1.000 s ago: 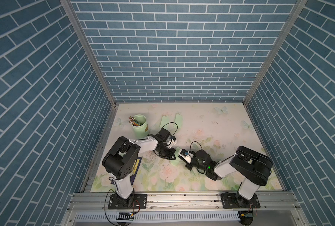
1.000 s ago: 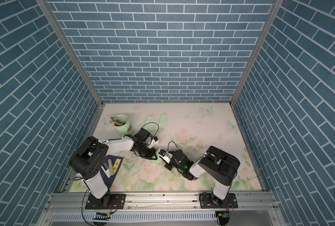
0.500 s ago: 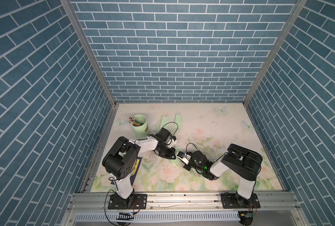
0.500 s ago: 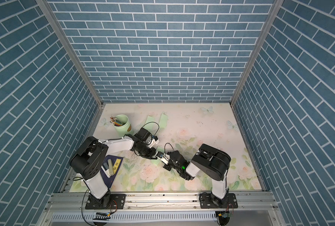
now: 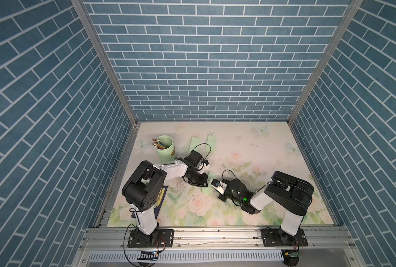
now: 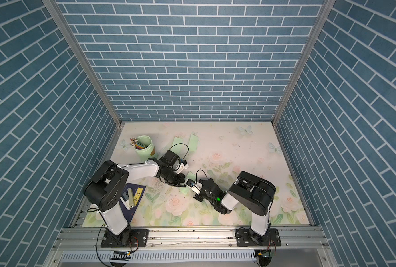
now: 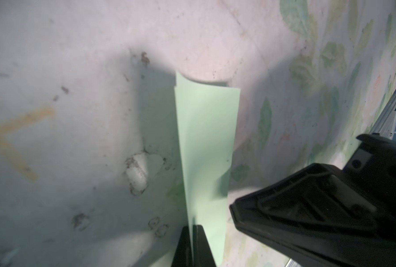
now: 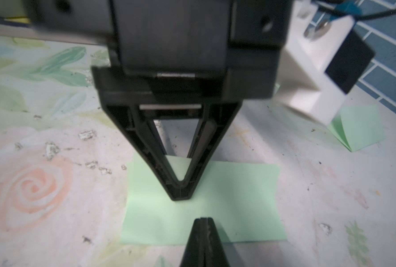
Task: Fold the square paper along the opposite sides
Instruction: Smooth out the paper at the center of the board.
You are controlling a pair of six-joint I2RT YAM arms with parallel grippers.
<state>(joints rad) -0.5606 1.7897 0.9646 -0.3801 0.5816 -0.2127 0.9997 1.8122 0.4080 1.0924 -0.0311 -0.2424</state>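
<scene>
Cup (image 5: 165,149): I see a green one holding coloured pencils (image 5: 159,145).
Book (image 6: 132,199): dark blue, near my left base.
Folded slips (image 5: 211,140): two, beside the cup.

Both top views look steeply down from high at the near side onto the whole counter (image 5: 250,148). Each wrist view sits close, sharing the green paper (image 8: 215,208).

Three green papers (image 5: 208,190) (image 5: 211,139) (image 5: 195,141), one pencil cup (image 5: 165,149), one dark book (image 6: 135,196), two hands (image 5: 205,182) (image 5: 212,183).
</scene>
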